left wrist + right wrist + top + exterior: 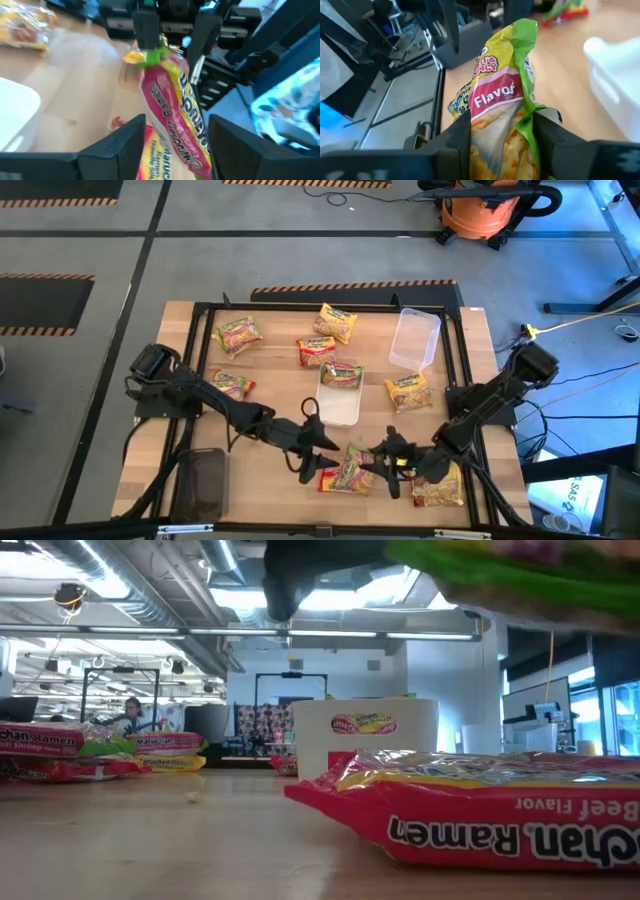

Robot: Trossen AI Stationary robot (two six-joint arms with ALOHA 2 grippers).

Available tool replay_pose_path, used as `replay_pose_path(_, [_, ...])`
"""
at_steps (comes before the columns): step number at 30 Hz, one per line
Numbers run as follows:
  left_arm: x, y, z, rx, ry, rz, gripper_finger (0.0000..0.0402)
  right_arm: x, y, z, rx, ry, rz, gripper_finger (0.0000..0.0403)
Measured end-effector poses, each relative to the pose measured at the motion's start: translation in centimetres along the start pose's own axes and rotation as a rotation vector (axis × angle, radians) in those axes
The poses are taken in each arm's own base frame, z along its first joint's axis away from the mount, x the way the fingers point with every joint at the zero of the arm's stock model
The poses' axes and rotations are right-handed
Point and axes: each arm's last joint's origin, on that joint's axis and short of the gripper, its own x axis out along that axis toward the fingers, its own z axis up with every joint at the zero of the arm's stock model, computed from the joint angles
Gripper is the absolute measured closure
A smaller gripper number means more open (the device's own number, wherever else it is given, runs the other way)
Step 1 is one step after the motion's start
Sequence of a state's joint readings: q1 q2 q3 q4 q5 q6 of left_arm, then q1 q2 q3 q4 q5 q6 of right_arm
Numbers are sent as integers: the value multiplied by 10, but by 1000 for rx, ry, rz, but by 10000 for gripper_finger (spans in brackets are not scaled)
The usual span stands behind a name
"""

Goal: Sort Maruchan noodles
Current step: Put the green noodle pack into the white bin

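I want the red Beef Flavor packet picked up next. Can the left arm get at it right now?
Probably yes. The red Beef Flavor packet lies flat on the table, well below the open left gripper. The green packet hangs close above it, pinched by the right gripper, and may crowd the approach.

Light: bright, even, from ceiling strip lamps (pixel 300 632) overhead.
Shadows: soft, faint on counter (pixel 180 330).
Blur: both wrist views smeared; low view's near top edge unfocused.
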State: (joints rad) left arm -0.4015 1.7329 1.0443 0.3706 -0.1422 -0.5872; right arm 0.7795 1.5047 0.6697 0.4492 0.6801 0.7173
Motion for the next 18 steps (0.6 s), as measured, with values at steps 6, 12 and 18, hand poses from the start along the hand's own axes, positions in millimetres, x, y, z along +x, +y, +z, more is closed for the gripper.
replay_pose_path(6, [1, 8, 5, -45, 31, -40, 143, -1, 1, 6, -45, -55, -19, 286])
replay_pose_path(12, [4, 9, 3, -41, -1, -4, 140, 3, -4, 10, -42, -77, -51, 286])
replay_pose_path(18, [15, 15, -6, -42, -14, 5, 142, 8, -7, 16, -50, -99, -45, 284])
